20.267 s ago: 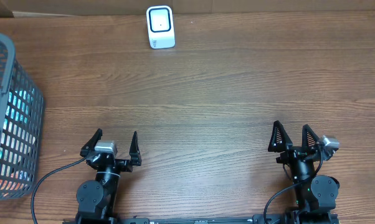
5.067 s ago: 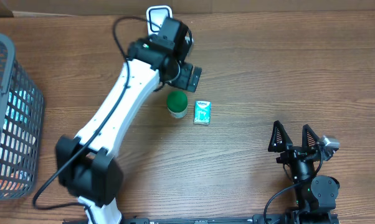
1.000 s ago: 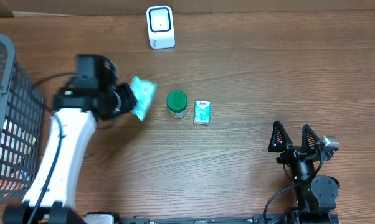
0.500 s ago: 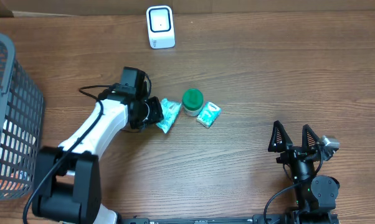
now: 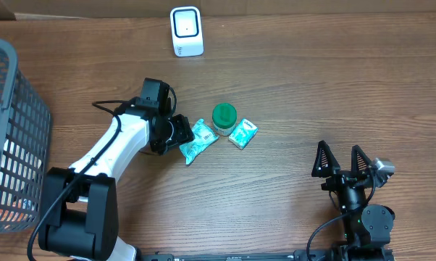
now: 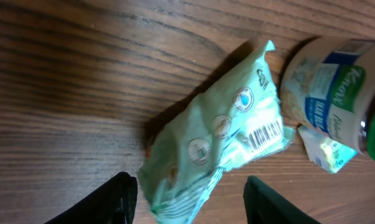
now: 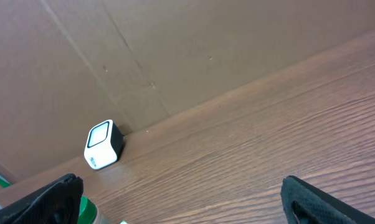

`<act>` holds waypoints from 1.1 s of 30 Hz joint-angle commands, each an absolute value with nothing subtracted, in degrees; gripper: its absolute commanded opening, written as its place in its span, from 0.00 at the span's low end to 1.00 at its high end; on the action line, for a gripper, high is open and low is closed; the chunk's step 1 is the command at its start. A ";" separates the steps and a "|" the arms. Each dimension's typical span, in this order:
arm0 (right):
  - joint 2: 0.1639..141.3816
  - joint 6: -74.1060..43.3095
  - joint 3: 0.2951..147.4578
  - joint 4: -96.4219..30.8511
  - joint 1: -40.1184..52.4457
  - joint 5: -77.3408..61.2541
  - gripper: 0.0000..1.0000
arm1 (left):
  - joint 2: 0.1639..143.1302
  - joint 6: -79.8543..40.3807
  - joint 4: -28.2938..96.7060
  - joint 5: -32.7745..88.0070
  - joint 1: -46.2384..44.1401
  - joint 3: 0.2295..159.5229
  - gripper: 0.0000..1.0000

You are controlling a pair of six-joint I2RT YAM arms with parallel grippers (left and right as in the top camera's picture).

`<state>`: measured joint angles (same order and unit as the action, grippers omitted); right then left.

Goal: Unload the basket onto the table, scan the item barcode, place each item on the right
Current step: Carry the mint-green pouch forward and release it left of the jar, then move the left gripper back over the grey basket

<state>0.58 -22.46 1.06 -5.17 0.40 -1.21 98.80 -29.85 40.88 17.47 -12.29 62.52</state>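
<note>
From overhead you look straight down on the whole table (image 5: 276,94). Your left wrist view sits close above the green pouch (image 6: 215,146) and jar (image 6: 318,93), both seen overhead too. Your right wrist view looks low across toward the scanner (image 7: 103,146), also overhead.

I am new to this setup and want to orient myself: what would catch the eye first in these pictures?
The white left arm stretches over the wooden table, its left gripper open, fingers either side of a pale green pouch lying flat with its barcode up. Beside the pouch are a green-lidded jar and a small teal packet; a white scanner sits at the far edge.
</note>
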 commanded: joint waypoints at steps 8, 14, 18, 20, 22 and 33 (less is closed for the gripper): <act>0.16 -22.46 0.45 -4.73 0.25 -1.06 1.00 | 92.62 -22.20 58.13 13.13 -11.64 83.72 0.60; 0.16 -22.46 0.45 -4.73 0.25 -1.06 1.00 | 87.72 -20.47 69.08 12.91 -5.98 97.51 0.60; 0.16 -22.46 0.45 -4.73 0.25 -1.06 1.00 | 84.42 -18.31 72.23 12.93 -1.32 100.92 0.60; 0.16 -22.46 0.45 -4.75 0.25 -1.06 1.00 | 83.02 -17.72 73.43 12.91 0.84 100.90 0.60; 0.16 -22.46 0.45 -4.73 0.25 -1.06 1.00 | 82.35 -17.69 74.72 12.93 2.59 100.90 0.59; 0.16 -22.46 0.45 -4.73 0.25 -1.06 1.00 | 82.30 -20.10 78.89 -7.11 5.41 100.90 0.57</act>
<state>0.58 -22.48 1.06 -5.15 0.40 -1.23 82.30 -17.78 78.52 5.23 4.29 100.07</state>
